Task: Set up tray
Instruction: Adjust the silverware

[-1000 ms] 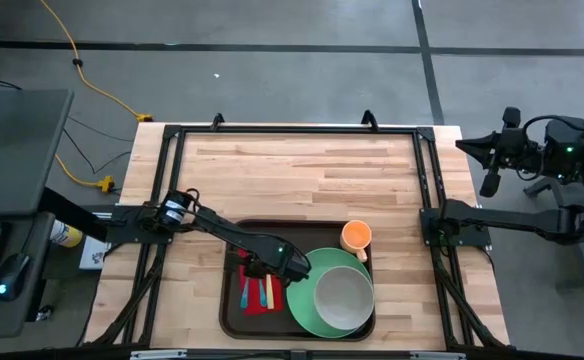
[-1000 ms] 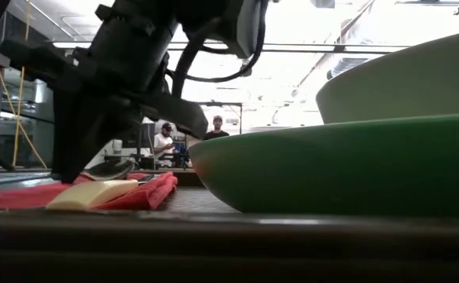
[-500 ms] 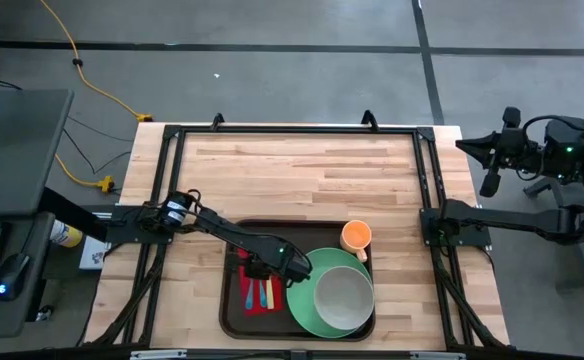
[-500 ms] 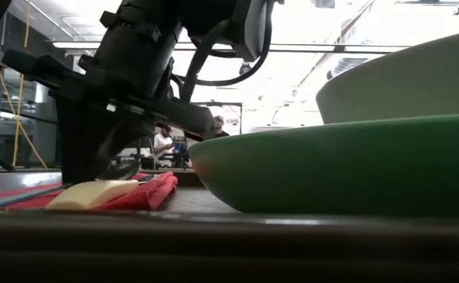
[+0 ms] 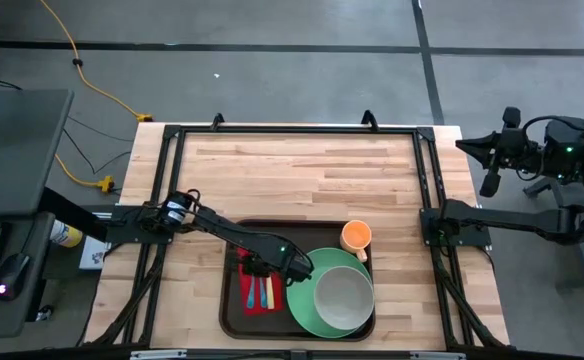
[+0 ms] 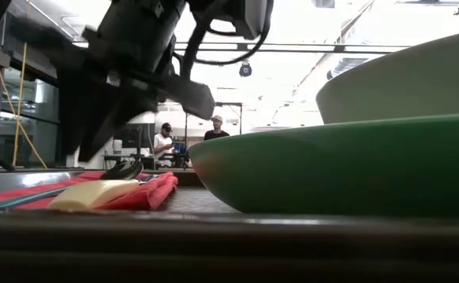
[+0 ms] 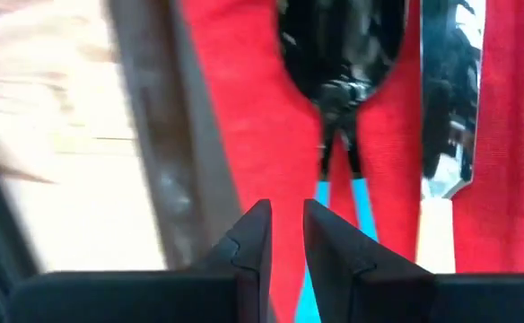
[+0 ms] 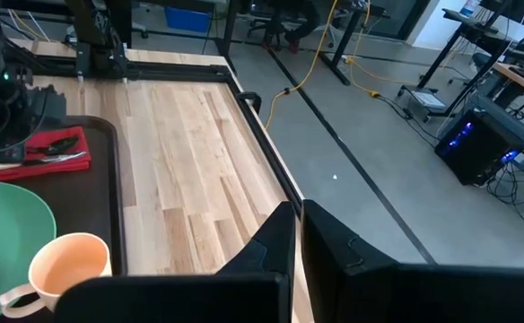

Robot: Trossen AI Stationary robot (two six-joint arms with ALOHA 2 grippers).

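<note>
The dark brown tray [image 5: 228, 300] lies at the table's near edge. On it are a green plate [image 5: 302, 300] carrying a pale bowl [image 5: 344, 295], an orange mug [image 5: 356, 237], and a red napkin [image 5: 244, 295]. A blue-handled spoon [image 7: 338, 54] and a pale-handled knife [image 7: 441, 135] lie on the napkin. My left gripper [image 7: 286, 215] hovers just above the napkin's far end, fingers almost together and holding nothing. In the low view it [image 6: 84, 153] hangs clear of the spoon [image 6: 123, 169]. My right gripper [image 8: 296, 220] is shut and waits off the table's right edge [image 5: 469, 147].
Bare wooden tabletop [image 5: 292, 175] stretches from the tray to the far edge. A black frame [image 5: 167, 180] borders the table. A desk with a keyboard and mouse [image 5: 12, 270] stands to the left. Two people [image 6: 190, 137] are in the room behind.
My left gripper has risen from the napkin's far end, where its fingers stood low beside the spoon, and now hangs clear above it. The spoon has shifted slightly towards the knife; the knife and napkin have stayed where they lay.
</note>
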